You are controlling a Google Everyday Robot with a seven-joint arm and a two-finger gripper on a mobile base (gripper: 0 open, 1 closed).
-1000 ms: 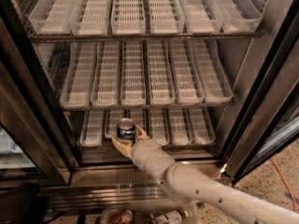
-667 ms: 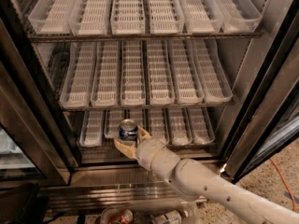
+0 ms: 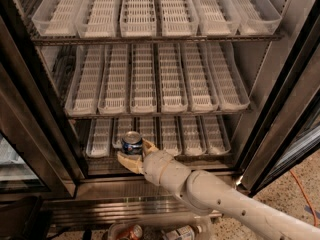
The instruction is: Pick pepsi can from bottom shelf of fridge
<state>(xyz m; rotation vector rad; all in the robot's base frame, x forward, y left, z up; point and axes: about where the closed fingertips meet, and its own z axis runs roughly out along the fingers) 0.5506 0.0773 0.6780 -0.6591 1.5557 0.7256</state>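
The pepsi can is dark blue with a silver top and stands upright at the front of the bottom shelf of the fridge. My gripper reaches in from the lower right on a pale arm. Its tan fingers sit on either side of the can, shut on it. The can is at the front edge of the clear lane trays, just above the steel sill.
Two upper racks hold rows of empty clear lane trays. Black door frames stand at left and right. Floor clutter with a red-orange can lies below the steel base. Speckled floor with an orange cable is at right.
The gripper and can have shifted slightly forward and to the left, toward the front edge of the bottom shelf. The arm has drawn back a little.
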